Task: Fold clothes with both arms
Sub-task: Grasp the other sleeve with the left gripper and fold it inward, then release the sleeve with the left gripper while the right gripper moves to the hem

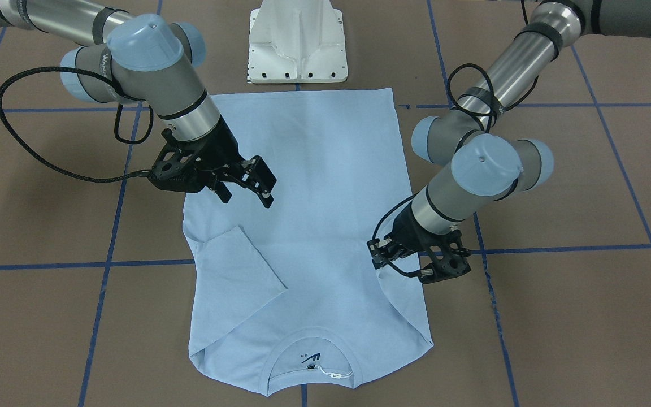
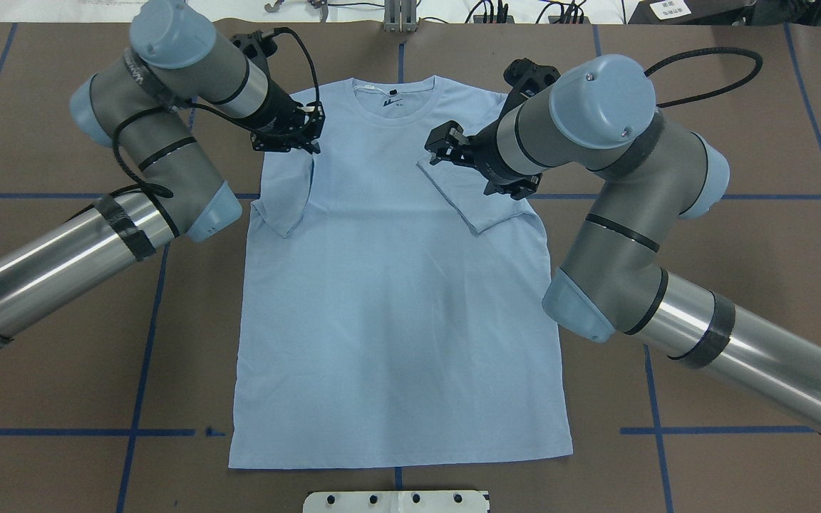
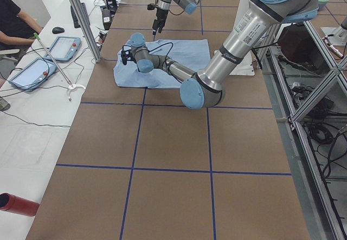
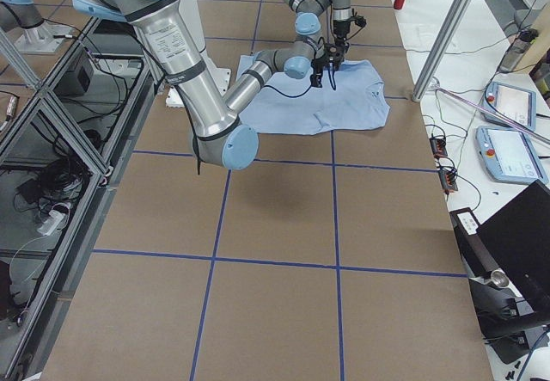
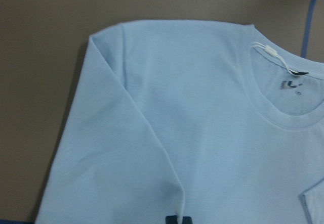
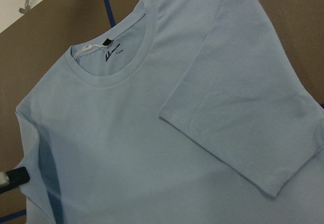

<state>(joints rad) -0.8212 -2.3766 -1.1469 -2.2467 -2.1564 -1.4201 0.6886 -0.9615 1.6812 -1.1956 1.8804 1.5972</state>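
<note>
Cloth of this sort looks light, thin and wholly limp, so the light blue short-sleeved T-shirt (image 2: 396,320) will likely sag and crease if it is lifted from one point. Hems, seams and corners offer the firmest hold, taken by both arms at matching spots. It lies flat along the middle of the brown matte table taped with blue grid lines (image 2: 61,399), its bottom hem just beside the white pedestal base (image 1: 297,45). Both sleeves are turned in over the body, and the round ribbed collar (image 2: 396,107) is at the far end. The right gripper (image 1: 246,198) hangs over the cloth with fingers spread, holding nothing. The left gripper (image 1: 376,257) has its fingers close together at its sleeve's folded edge, seemingly pinching it. The dull tabletop should grip the fabric rather than let it slide. Beyond the far edge stands a white bench (image 3: 32,115) with a seated person (image 3: 13,18).
</note>
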